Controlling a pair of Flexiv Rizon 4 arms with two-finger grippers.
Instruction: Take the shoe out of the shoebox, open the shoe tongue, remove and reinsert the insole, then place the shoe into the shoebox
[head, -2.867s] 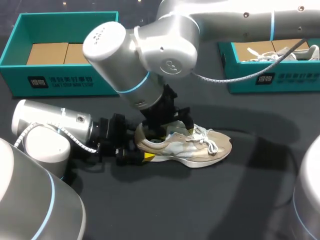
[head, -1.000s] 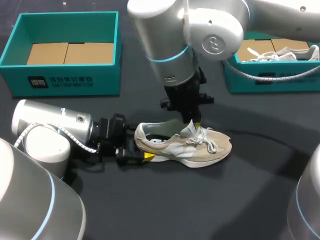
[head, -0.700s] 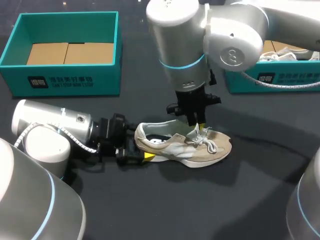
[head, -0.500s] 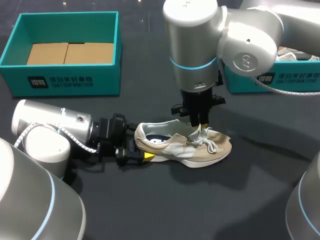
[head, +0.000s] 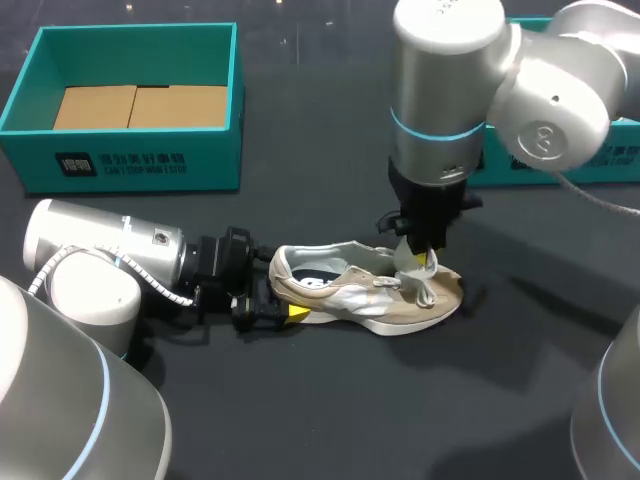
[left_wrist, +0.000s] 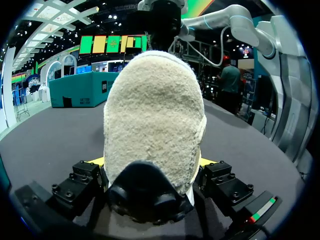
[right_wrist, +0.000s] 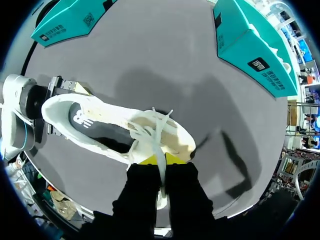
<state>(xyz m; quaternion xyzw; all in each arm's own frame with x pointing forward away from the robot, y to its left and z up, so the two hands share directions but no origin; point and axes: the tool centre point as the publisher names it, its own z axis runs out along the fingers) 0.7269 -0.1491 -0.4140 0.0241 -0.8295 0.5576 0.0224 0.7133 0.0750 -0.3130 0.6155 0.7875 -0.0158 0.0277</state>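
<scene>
Arm and gripper status: both arms over the desk (head: 330, 420), both grippers clamped.
The left arm (head: 100, 250) enters from the desk's left edge and lies low and nearly level. The left gripper (head: 270, 310) points toward the middle, its fingers (left_wrist: 207, 161) pressing the shoe (head: 350, 290) heel from both sides. The right arm (head: 450, 90) enters from the far right corner, wrist vertical. The right gripper (head: 425, 262) points straight down, fingers (right_wrist: 175, 158) close together and pinching the tongue (head: 408, 256).
</scene>
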